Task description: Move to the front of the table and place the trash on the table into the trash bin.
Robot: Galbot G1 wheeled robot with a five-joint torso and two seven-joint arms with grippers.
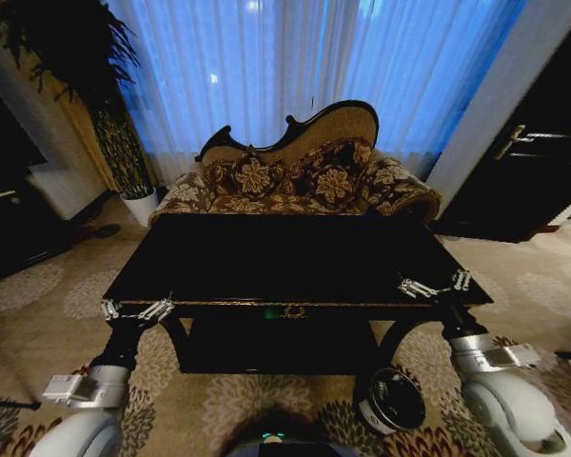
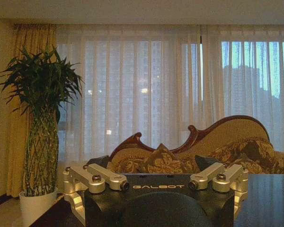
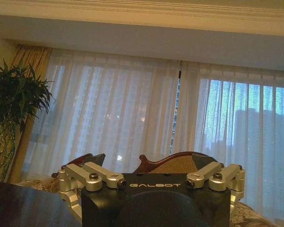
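The glossy black table (image 1: 285,257) with a gold front ornament stands straight ahead in the head view, its top dark and bare where I can see it. The trash is out of view. The black trash bin (image 1: 392,400) sits on the carpet by the table's front right leg, just inside my right arm. My left gripper (image 1: 138,309) hovers open at the table's front left corner. My right gripper (image 1: 435,286) is open at the front right corner. Each wrist view looks past its own gripper, the left gripper (image 2: 154,163) and the right gripper (image 3: 151,163), across the tabletop toward the curtains.
A floral sofa (image 1: 295,176) stands right behind the table against sheer curtains. A tall potted plant (image 1: 124,143) is at the back left, a dark door (image 1: 533,171) at the right, dark furniture (image 1: 9,219) at the left. Patterned carpet runs along both table sides.
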